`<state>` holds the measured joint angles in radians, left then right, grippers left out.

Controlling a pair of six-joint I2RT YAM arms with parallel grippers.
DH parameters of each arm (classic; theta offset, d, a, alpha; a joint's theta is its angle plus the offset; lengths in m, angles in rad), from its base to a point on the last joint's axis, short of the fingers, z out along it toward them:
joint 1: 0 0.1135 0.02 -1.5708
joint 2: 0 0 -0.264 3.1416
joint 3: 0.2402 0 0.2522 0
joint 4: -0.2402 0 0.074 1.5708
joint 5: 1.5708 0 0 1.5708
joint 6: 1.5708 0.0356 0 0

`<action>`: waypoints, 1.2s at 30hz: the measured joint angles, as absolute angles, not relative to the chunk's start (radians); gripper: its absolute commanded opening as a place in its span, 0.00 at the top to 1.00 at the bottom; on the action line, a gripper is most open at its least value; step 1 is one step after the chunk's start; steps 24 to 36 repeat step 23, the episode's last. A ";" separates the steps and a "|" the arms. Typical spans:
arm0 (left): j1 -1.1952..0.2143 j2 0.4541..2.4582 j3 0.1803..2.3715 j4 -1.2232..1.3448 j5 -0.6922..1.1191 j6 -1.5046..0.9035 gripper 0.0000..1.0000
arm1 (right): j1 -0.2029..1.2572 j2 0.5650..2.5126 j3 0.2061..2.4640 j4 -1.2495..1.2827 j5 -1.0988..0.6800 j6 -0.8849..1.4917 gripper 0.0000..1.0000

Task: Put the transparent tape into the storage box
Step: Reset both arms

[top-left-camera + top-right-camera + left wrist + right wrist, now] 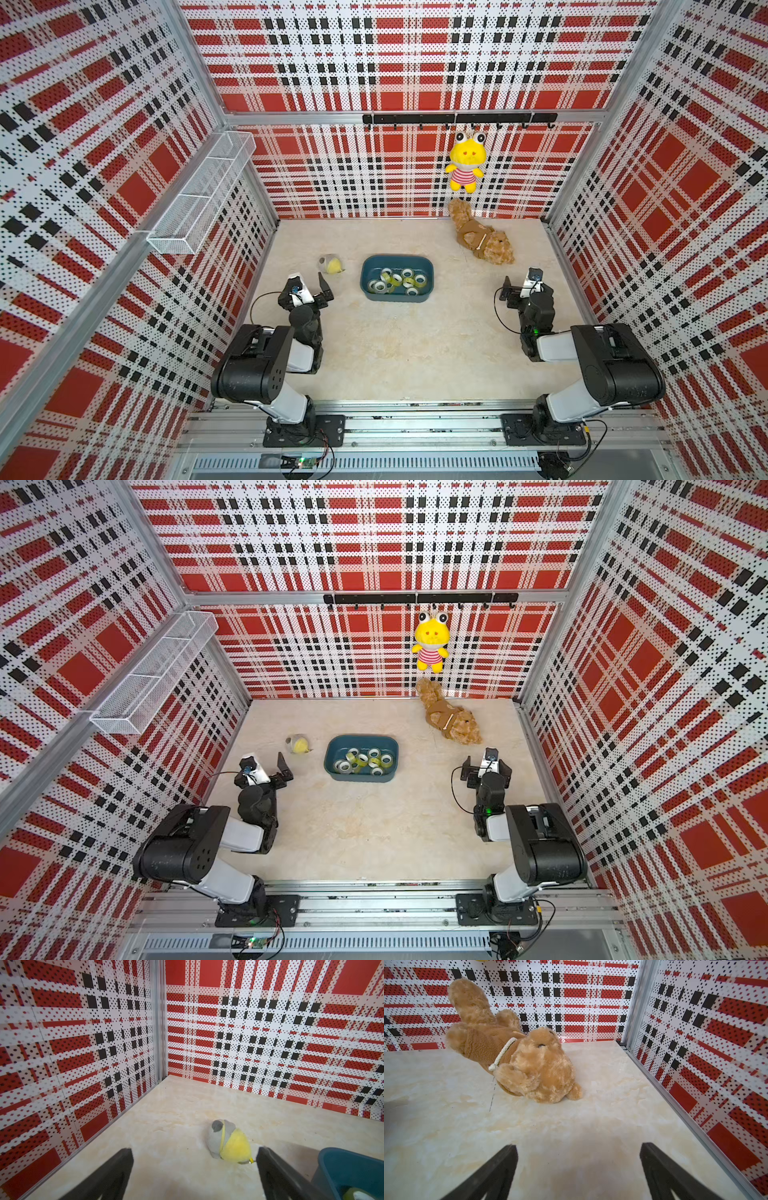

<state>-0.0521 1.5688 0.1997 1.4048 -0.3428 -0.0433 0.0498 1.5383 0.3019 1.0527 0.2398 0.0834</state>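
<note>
The storage box [366, 266] [331, 750], a shallow teal tub, stands mid-table. Several rolls of transparent tape [400, 281] [365, 761] lie inside it, and I see no roll outside it. My left gripper [309, 283] [268, 763] hovers well above the table to the left of the box, open and empty. In the left wrist view the left gripper [194, 1151] points at the far left corner, with the box wall [351, 1169] and one roll [357, 1194] beside one finger. My right gripper [523, 286] [485, 763] [579, 1146] stands open and empty to the right of the box, over bare table.
A grey-and-yellow plush ball [331, 264] [228, 1142] lies just ahead of the left gripper. A brown teddy bear [482, 239] [517, 1057] lies at the back right. A yellow frog plush [466, 162] hangs on the back wall. A white wire basket [203, 191] is fixed to the left wall.
</note>
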 measured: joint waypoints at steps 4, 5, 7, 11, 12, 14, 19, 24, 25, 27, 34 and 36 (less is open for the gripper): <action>-0.051 1.569 0.200 1.404 -0.337 -0.043 0.01 | 0.050 1.538 0.302 1.053 0.239 0.083 0.00; -0.051 1.569 0.200 1.404 -0.336 -0.043 0.01 | 0.050 1.538 0.302 1.053 0.239 0.083 0.00; -0.051 1.569 0.200 1.404 -0.335 -0.043 0.01 | 0.050 1.538 0.302 1.053 0.239 0.084 0.00; -0.051 1.569 0.200 1.404 -0.329 -0.043 0.01 | 0.050 1.538 0.302 1.053 0.239 0.084 0.00; -0.051 1.569 0.200 1.404 -0.329 -0.043 0.01 | 0.050 1.538 0.302 1.053 0.239 0.083 0.00; -0.051 1.569 0.200 1.404 -0.327 -0.043 0.01 | 0.050 1.538 0.302 1.053 0.239 0.083 0.00; -0.051 1.569 0.200 1.397 -0.324 -0.043 0.01 | 0.050 1.538 0.302 1.053 0.239 0.084 0.00; -0.051 1.569 0.202 1.393 -0.321 -0.043 0.01 | 0.050 1.538 0.302 1.053 0.239 0.083 0.00; -0.051 1.569 0.202 1.393 -0.321 -0.043 0.01 | 0.050 1.538 0.302 1.053 0.239 0.083 0.00; -0.051 1.569 0.202 1.393 -0.321 -0.043 0.01 | 0.050 1.538 0.302 1.053 0.239 0.083 0.00; -0.051 1.569 0.202 1.393 -0.321 -0.043 0.01 | 0.050 1.538 0.302 1.053 0.239 0.083 0.00; -0.051 1.569 0.202 1.393 -0.321 -0.043 0.01 | 0.050 1.538 0.302 1.053 0.239 0.083 0.00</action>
